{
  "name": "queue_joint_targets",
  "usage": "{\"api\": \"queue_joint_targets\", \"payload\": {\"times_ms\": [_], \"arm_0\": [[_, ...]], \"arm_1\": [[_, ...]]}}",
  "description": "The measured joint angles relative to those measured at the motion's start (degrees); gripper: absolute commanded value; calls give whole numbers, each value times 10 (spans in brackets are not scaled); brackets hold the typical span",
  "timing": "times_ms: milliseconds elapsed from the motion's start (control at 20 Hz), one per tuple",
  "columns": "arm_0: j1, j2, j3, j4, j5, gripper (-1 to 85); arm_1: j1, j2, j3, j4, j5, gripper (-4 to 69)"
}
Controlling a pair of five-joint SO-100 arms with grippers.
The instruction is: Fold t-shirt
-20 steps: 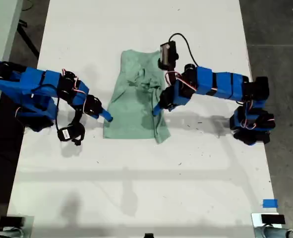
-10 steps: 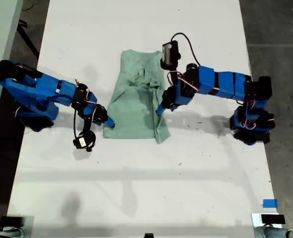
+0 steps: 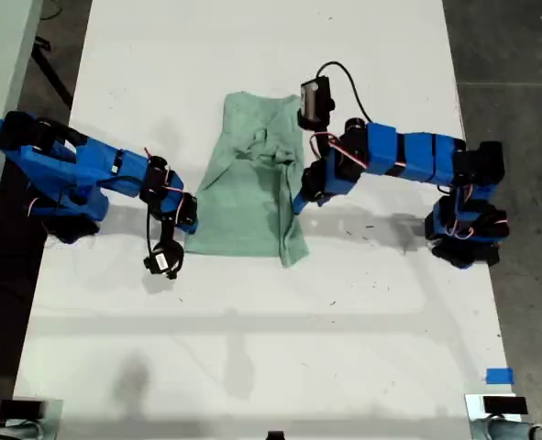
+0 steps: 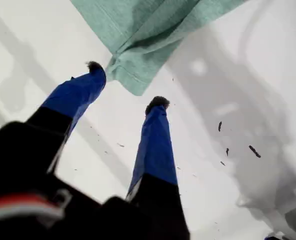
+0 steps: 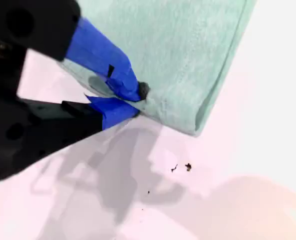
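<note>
My first gripper (image 4: 123, 90), with blue taped fingers (image 4: 155, 145) spread apart, hangs over the white tabletop (image 4: 248, 100). A corner of the pale mint-green cloth t-shirt (image 4: 137, 30) lies between the fingertips, perhaps touching one.

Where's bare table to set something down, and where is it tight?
The widest bare table lies between the hem of the t-shirt and the exterior view's bottom edge. A smaller bare strip lies above the collar. It is crowded at the shirt's two sides, where one arm and the other arm reach in.
</note>
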State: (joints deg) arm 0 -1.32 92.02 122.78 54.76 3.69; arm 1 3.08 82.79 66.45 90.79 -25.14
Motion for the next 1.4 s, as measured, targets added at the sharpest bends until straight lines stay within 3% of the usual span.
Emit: {"api": "queue_joint_targets", "payload": {"times_ms": [300, 450, 700, 900, 950, 1000, 1050, 1100, 1400], "arm_0": [[-90, 169, 8, 171, 54, 0], [-98, 209, -32, 204, 80, 0], [-37, -36, -261, 203, 91, 0], [4, -336, -581, 278, 108, 0], [10, -381, -638, 269, 111, 0], [13, -401, -663, 274, 113, 16], [14, -417, -679, 270, 113, 117], [14, -432, -685, 271, 116, 286], [14, -395, -685, 289, 159, 336]], "arm_1": [[0, 3, 7, 0, 0, 205], [0, 23, 18, 0, 0, 202], [0, 32, 34, -1, 1, 200], [0, 62, 64, -1, 11, 197], [0, 69, 74, -1, 14, 196], [0, 78, 81, -1, 16, 194], [0, 88, 91, -1, 23, 192], [0, 98, 100, -1, 23, 190], [0, 106, 113, -1, 25, 180]]}}
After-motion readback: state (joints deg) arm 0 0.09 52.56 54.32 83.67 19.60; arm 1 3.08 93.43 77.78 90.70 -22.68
